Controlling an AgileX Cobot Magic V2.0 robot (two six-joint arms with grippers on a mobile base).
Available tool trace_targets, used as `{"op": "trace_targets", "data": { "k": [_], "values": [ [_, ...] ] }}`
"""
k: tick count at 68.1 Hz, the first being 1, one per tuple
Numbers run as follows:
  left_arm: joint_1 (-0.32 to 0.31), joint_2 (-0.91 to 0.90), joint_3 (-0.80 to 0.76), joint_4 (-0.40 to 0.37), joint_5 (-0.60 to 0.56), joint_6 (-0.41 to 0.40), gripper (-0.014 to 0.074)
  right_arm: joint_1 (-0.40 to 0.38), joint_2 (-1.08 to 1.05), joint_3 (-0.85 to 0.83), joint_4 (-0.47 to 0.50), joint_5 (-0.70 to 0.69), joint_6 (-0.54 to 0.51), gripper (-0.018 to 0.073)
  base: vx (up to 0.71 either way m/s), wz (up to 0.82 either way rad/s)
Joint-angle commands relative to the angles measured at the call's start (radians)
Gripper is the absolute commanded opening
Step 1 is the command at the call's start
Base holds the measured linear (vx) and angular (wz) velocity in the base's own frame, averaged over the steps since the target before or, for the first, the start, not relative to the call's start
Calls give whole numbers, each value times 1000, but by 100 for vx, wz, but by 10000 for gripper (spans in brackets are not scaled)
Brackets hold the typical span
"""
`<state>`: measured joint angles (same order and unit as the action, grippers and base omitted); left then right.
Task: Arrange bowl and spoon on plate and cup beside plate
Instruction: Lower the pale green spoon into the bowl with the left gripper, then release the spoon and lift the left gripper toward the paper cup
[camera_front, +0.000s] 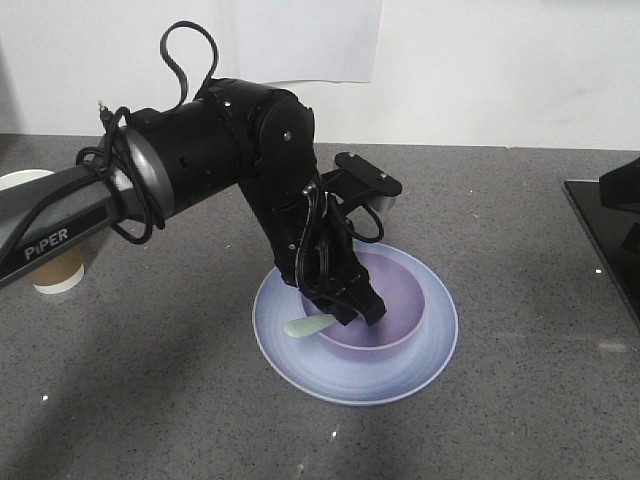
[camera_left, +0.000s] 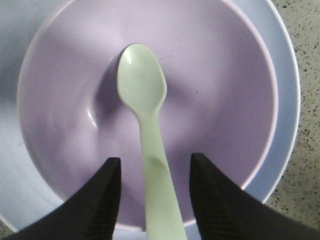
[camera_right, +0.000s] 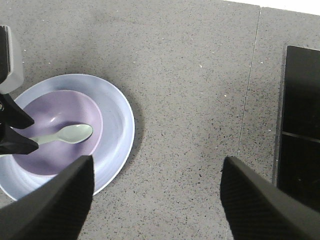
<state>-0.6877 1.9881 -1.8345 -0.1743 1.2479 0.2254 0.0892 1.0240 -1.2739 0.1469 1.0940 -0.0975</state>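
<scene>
The plate (camera_front: 420, 365) lies flat on the grey worktop (camera_front: 520, 420) and carries the bowl (camera_front: 400, 300) inside its rim, so that part of the arrangement looks done. Both are smooth, light plastic. My worry is that a sideways nudge from the arm above would slide the bowl across the plate or push the plate itself.

The cup (camera_front: 60, 268) is the piece not yet placed. It stands upright at the far left of the worktop, well apart from the plate and partly hidden behind the left arm's forearm. With the arm that close, a careless swing could knock over a tall, empty paper cup. A hard squeeze when it is fetched could also crush its wall.

The spoon (camera_left: 142, 85) rests with its scoop on the bowl's floor and its handle leaning up over the near rim. The left pincer (camera_left: 155, 159) hangs low over that rim with its jaws apart. One finger stands on each side of the handle with a gap showing on both sides, so it grips nothing. The nearest risk is here: if the pincer rises at a slant or turns, a finger could catch the handle and flick the spoon out of the bowl, or tip the bowl on its edge.

The right pincer (camera_right: 157, 159) hovers over bare worktop to the right of the plate, jaws wide apart and empty. It threatens nothing where it is.
</scene>
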Motion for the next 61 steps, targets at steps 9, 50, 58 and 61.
{"op": "trace_targets", "data": {
  "k": [9,50,58,61],
  "values": [
    [-4,-60,-32,-10,4,-8,415,-3,-10,-26,4,-51,3,506,0,0],
    [190,-303,-32,174,4,-195,434,-3,-10,-26,11,-51,4,506,0,0],
    [305,-352,-32,182,4,-225,434,-3,-10,-26,11,-51,4,506,0,0],
    [345,-366,-32,200,4,-245,434,-3,-10,-26,11,-51,4,506,0,0]
  ]
}}
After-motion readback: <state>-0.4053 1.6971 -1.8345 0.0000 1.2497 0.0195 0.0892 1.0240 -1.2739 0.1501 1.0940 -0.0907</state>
